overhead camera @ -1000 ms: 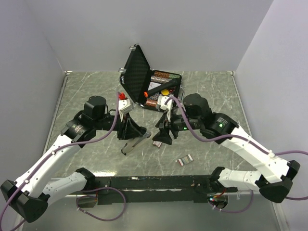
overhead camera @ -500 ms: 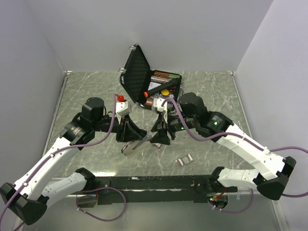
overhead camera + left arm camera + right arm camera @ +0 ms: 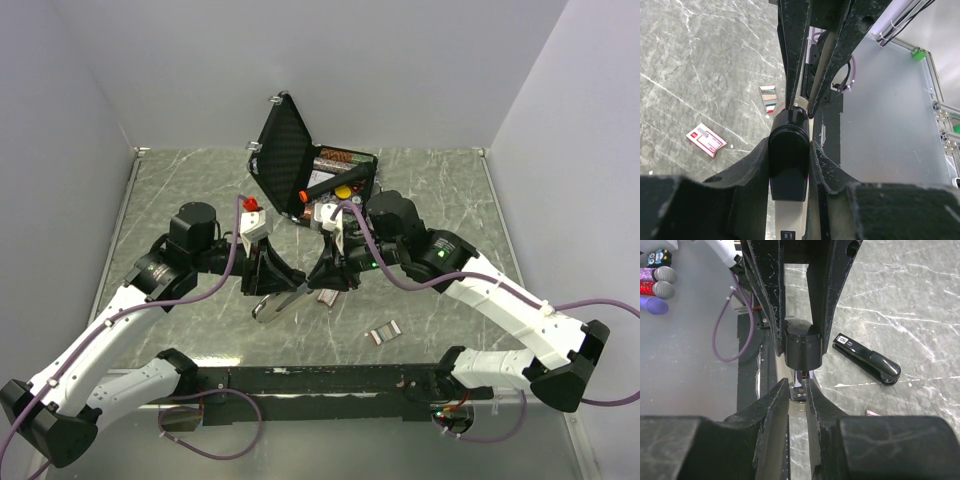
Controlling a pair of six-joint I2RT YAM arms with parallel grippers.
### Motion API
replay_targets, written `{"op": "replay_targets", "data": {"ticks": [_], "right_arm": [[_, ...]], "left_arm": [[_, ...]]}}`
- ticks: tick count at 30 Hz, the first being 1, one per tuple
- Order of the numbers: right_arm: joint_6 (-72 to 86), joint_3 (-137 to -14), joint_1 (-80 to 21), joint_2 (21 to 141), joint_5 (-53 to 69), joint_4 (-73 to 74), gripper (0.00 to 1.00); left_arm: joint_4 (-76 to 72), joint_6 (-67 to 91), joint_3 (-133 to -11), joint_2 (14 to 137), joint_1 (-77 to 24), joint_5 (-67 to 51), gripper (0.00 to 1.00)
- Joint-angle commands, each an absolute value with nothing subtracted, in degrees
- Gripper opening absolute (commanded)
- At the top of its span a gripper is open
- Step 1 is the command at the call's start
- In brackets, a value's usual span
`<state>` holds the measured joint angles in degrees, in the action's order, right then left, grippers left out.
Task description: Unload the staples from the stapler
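Black left gripper [image 3: 270,280] clamps the stapler [image 3: 280,303] by its dark head above mid-tabletop [image 3: 180,190], at 6 o'clock from the open case [image 3: 285,150]. At its 3 o'clock, the right gripper [image 3: 326,283], narrowed, pinches the stapler's metal front. A staple strip [image 3: 383,334] lies at 4 o'clock.

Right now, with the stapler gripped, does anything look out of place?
Nothing looks damaged. A loose staple strip and a small red-and-white packet lie apart on the table, and a second black stapler lies flat there too.
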<state>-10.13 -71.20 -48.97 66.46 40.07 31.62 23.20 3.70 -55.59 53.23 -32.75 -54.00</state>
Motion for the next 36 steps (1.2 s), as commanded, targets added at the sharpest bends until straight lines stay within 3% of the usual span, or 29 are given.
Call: {"op": "replay_targets", "data": {"ticks": [1,4,8,12,32,36], "right_arm": [[-10.4,-71.0,-49.1,65.1,42.4,28.7,0.28],[-10.0,-70.1,-49.2,65.3,43.2,28.2,0.3],[-9.8,-68.6,-49.2,64.7,44.5,27.5,0.41],[-9.6,-67.8,-49.2,64.4,44.8,27.0,0.43],[-8.4,-67.1,-49.4,65.2,43.7,24.6,0.45],[-8.5,-66.7,-49.5,65.7,44.4,25.0,0.38]], "left_arm": [[18.4,4.3,-56.3,51.5,-32.9,-56.4,0.01],[18.5,4.4,-56.3,51.5,-32.9,-56.5,0.01],[18.5,4.4,-56.3,51.3,-32.9,-56.4,0.01],[18.7,4.3,-56.5,51.4,-32.9,-56.7,0.01],[17.2,5.4,-56.3,50.4,-32.9,-58.1,0.01],[16.9,5.4,-56.6,50.0,-32.9,-57.9,0.01]]}}
